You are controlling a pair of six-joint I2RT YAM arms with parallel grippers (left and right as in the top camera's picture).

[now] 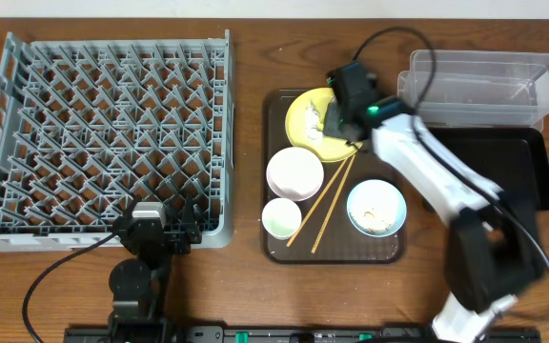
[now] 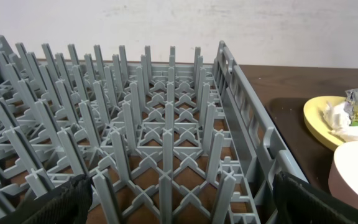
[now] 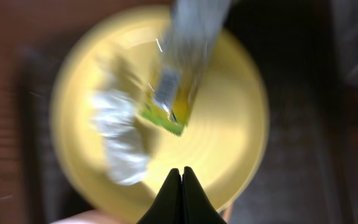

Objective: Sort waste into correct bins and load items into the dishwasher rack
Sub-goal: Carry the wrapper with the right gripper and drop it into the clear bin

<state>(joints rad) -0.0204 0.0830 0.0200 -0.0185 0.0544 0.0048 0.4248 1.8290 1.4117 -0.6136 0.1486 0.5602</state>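
Note:
The yellow plate lies at the back of a brown tray. My right gripper hovers over it, shut and empty. The blurred right wrist view shows the jaws closed above the plate, with the yellow-green wrapper and the crumpled white tissue lying on it. The white bowl, small white cup, light blue bowl and chopsticks also sit on the brown tray. My left gripper is open and empty at the front edge of the grey rack.
The clear container stands at the back right, with the black tray in front of it, partly under my right arm. The left wrist view looks across the rack pegs toward the plate and white bowl.

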